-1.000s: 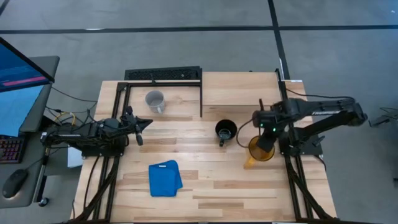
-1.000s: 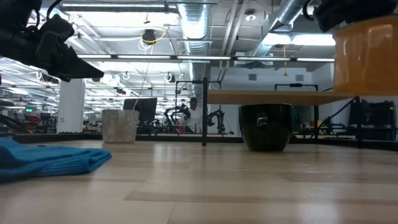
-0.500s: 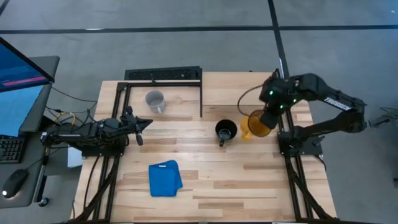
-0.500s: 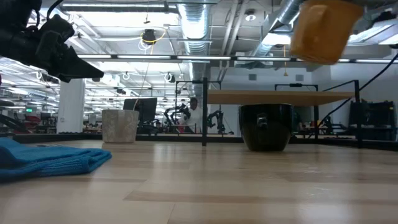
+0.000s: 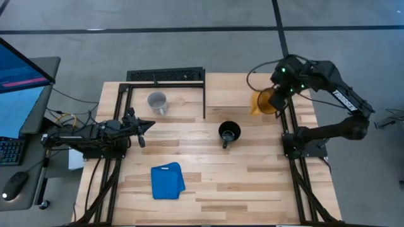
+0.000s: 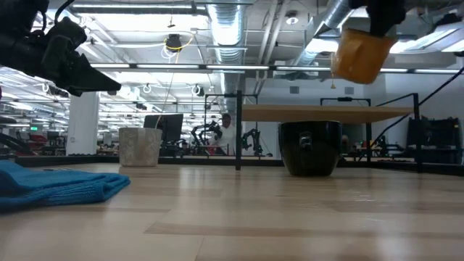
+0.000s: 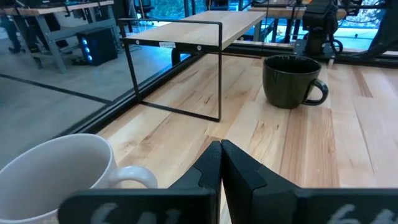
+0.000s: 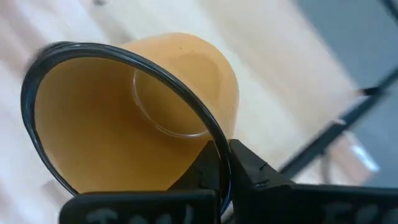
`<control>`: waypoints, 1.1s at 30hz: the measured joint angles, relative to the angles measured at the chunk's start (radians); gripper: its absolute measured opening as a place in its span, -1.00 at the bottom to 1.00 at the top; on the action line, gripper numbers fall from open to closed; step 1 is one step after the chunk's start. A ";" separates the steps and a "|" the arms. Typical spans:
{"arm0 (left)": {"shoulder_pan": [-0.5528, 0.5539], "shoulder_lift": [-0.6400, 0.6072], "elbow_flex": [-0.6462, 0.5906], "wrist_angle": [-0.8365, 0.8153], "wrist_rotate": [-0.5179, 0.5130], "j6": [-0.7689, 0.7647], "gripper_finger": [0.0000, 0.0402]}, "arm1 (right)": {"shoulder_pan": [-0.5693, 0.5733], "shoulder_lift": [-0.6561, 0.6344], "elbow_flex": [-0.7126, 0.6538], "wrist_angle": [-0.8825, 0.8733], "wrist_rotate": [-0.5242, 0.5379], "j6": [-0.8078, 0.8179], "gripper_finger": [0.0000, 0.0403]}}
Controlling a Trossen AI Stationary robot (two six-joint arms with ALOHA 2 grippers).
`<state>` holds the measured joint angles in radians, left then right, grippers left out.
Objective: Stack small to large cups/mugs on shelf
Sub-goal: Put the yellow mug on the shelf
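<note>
Wooden tabletop [image 5: 265, 183] in an open workshop with ducting overhead; a raised wood shelf [image 5: 246, 91] on a black frame stands at the far side.

Right gripper [image 5: 276, 98]: fingers clamped on the rim of the yellow mug [image 5: 264, 101], one finger inside and one outside, as the right wrist view shows [image 8: 155, 112]. The mug hangs tilted in the air, above shelf height in the low view [image 6: 359, 54], with the shelf board still ahead of the gripper.

Black mug [image 5: 228, 133]: on the tabletop, below and to the inner side of the gripper, well apart from it. Grey-white mug [image 5: 157, 101]: far across the table from the right gripper, just in front of the left gripper [image 5: 142, 125], whose fingers are pressed together with nothing between them; that arm waits.

Judgement: the step in hand is setting the yellow mug on the shelf. Level the mug before lowering, since it is tilted and a rim grip lets it swing. Move over the board, then descend straight, keep clear of the shelf edge and frame, release only once the base sits flat. Leave room alongside or above for the other two mugs.
</note>
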<state>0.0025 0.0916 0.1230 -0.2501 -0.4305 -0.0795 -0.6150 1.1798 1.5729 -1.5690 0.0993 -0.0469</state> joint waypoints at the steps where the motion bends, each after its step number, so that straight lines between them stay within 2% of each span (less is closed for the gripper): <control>1: 0.000 0.000 0.000 0.000 0.000 0.000 -1.00 | -0.021 0.006 0.011 0.000 0.009 -0.023 -0.88; 16: 0.000 0.000 0.000 -0.006 0.001 -0.015 -1.00 | -0.220 0.194 0.215 -0.001 -0.022 -0.383 -0.88; 26: 0.000 0.000 0.000 -0.007 0.005 -0.084 -1.00 | -0.325 0.239 0.218 -0.001 -0.047 -0.551 -0.88; 33: 0.000 0.000 0.000 -0.007 0.006 -0.101 -1.00 | -0.394 0.258 0.218 -0.001 -0.106 -0.587 -0.87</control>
<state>0.0022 0.0917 0.1230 -0.2569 -0.4248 -0.1803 -1.0092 1.4376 1.7912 -1.5704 -0.0063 -0.6342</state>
